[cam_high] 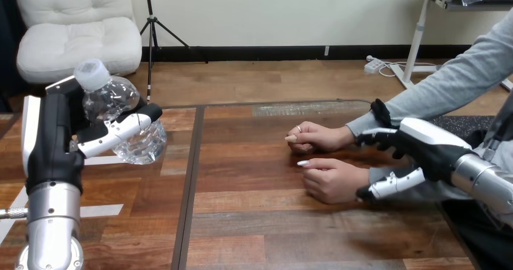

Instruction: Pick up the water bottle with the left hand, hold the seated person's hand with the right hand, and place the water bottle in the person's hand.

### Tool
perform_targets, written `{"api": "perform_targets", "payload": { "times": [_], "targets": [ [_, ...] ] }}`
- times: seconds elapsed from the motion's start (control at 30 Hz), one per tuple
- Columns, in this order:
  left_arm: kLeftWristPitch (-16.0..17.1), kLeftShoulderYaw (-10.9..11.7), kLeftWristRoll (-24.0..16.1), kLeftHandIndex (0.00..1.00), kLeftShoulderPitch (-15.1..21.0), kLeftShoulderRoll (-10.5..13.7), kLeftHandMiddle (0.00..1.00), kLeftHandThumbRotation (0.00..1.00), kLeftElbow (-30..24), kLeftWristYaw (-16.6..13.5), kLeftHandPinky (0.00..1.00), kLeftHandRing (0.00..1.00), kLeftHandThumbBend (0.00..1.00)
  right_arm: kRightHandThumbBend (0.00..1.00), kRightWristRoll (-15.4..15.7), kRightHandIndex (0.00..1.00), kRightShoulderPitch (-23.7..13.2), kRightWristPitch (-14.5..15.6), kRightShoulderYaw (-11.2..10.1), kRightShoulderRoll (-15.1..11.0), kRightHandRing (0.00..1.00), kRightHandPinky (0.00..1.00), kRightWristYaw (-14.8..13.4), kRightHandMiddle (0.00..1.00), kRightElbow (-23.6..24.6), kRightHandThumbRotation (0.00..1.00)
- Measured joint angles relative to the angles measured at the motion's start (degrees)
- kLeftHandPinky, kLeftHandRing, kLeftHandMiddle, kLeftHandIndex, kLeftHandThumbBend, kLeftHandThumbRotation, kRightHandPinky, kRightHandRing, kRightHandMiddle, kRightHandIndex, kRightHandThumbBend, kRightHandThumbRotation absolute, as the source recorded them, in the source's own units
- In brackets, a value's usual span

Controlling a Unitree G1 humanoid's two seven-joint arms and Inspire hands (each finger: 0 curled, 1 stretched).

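At the frame's left, the left hand (60, 137) is clamped round the bottle (112, 97), clear of the table (272, 221). At right, the right hand (423, 146) sits at the person's hands (333, 179); I cannot tell its hold. Best to steady one palm upward before bringing the bottle across.

The fingers (115, 134) of the left hand (54, 140) cover the bottle's (112, 94) middle. The right hand (423, 146) does not hide the wrist behind the person's nearer hand (333, 179). Its fingers (378, 138) stand open on either side of that wrist, though whether they touch it is hidden. Both forearms are cut off at the view's edges.
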State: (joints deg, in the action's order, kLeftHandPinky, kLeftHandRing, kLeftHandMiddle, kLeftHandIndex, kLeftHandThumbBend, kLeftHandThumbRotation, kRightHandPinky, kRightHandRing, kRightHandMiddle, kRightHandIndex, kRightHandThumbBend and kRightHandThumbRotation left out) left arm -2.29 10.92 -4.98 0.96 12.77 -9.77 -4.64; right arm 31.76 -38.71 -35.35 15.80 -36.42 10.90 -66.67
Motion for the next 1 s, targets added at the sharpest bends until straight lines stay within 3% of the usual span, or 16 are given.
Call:
{"api": "perform_targets", "payload": {
  "times": [0.57,1.0],
  "targets": [
    [0.04,0.46,0.11,0.4,-0.03,0.0,0.39,0.0,-0.09,0.41,0.28,0.33,0.72,1.0,4.9,0.86,-0.71,1.35,3.42,-0.11,0.87,0.8,0.11,0.87,0.6,0.35],
    [0.25,0.95,0.16,0.4,-0.05,0.0,0.39,0.0,-0.09,0.55,0.28,0.33,0.72,1.0,6.81,0.85,-2.18,1.77,4.71,-0.32,0.86,0.78,-0.39,0.86,0.6,0.39]
  ]
}}
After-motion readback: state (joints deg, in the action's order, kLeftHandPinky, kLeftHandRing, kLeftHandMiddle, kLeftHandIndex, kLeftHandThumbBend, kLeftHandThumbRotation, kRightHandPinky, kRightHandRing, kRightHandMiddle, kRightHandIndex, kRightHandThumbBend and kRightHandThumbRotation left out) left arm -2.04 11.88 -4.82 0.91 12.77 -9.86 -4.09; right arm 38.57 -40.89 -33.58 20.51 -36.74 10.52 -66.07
